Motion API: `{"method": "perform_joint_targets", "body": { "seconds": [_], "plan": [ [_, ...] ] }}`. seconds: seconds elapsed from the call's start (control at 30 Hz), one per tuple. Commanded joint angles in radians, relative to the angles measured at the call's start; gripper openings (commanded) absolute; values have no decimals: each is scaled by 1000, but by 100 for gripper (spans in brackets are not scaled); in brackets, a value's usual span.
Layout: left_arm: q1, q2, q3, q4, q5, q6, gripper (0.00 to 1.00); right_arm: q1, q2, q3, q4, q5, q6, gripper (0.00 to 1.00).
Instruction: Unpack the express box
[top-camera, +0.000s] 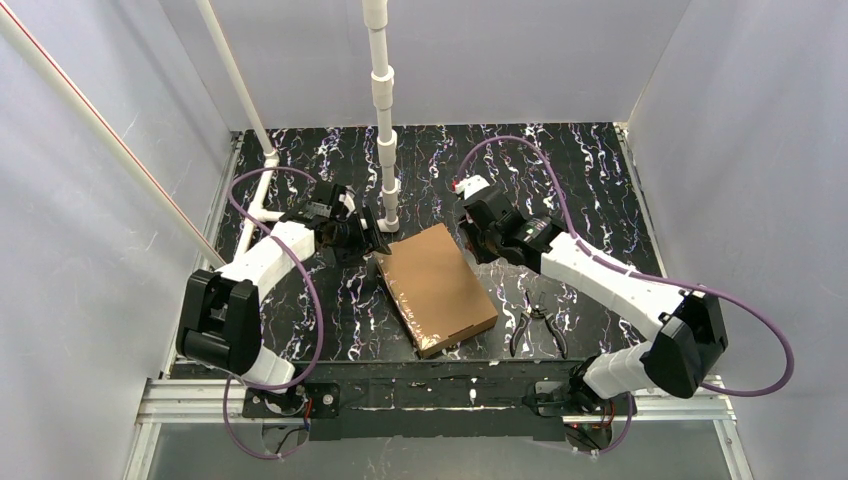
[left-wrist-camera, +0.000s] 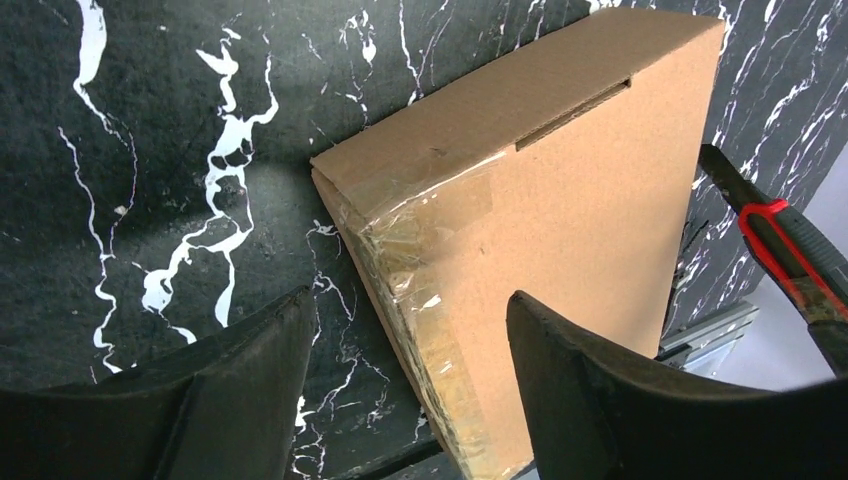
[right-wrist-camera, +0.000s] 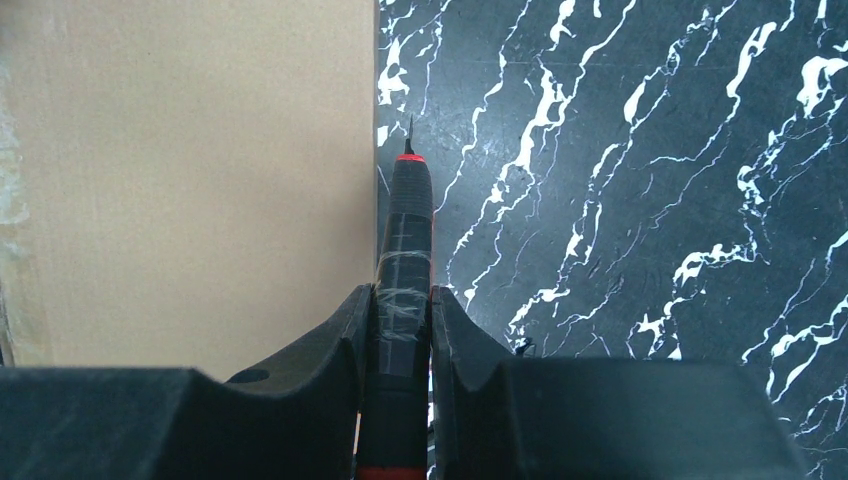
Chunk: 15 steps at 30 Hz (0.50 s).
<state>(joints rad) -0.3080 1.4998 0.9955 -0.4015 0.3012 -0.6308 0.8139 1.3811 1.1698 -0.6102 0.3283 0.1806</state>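
Right hand (right-wrist-camera: 402, 300): pinching a knife (right-wrist-camera: 406, 215), tip beside the box edge.
Left hand (left-wrist-camera: 410, 310): 2 fingers spread astride the taped corner.
Express box (top-camera: 437, 287): flat on worktop (top-camera: 590, 170), between the arms.
Handling: probably light and stiff, tape slick; grip bare cardboard edges.

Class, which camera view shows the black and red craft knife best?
The right wrist view: the black and red craft knife runs up the frame, clamped in the right gripper, blade tip beside the brown cardboard box. The left wrist view catches only part of its handle; in the top view it cannot be made out.
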Motion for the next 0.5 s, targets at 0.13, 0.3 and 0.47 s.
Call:
{"method": "perform_joint_targets", "body": {
  "seconds": [0.13,0.3,0.47],
  "plan": [
    [7,-19,-92,138,81,60,63,2,38,68,99,-49,51,1],
    [8,13,-127,208,127,20,63,9,117,132,135,-53,52,1],
    [7,65,-158,313,209,-65,62,10,222,223,166,-70,27,1]
  ]
}}
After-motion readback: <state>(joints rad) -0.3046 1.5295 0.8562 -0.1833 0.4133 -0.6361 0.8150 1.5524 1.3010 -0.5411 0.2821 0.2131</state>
